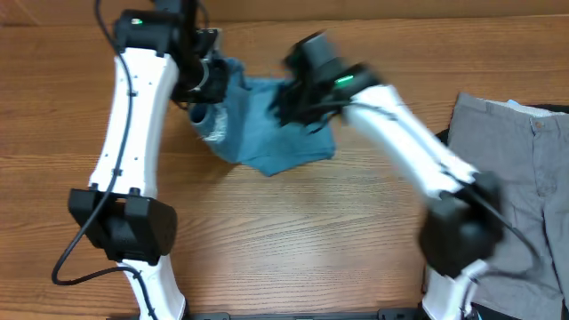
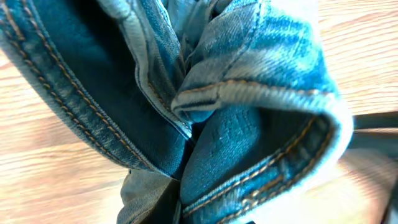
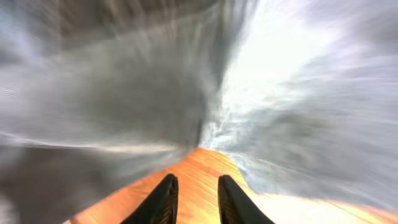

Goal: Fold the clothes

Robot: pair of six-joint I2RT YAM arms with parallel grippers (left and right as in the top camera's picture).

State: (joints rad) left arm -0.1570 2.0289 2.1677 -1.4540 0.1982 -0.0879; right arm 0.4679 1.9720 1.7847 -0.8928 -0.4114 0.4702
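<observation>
- The left claw [image 1: 206, 82] is at the far left of the surface [image 1: 311, 240], buried in the left edge of the jeans [image 1: 276, 133].
- Its wrist camera sees bunched denim close up, with orange-stitched seams and a thick folded hem, and bare wood on both sides. The fingers are hidden behind the cloth.
- This claw is pressed together, pinching the jeans.
- The right claw [image 3: 196, 179] is spread a little. Its two dark fingers stand apart with bare wood showing between them, and nothing is pinched.
- Beyond those fingers the right wrist view is a smear of grey and white, too blurred to read.
- From overhead, the right claw hangs over the upper right part of the jeans, and the right arm [image 1: 409, 151] shows blurred.
- The jeans lie in a crumpled blue heap at the far middle of the surface, between the two claws. A paler patch shows at the heap's left end.
- Grey trousers [image 1: 524, 169] lie flat at the right edge, well apart from the jeans.
</observation>
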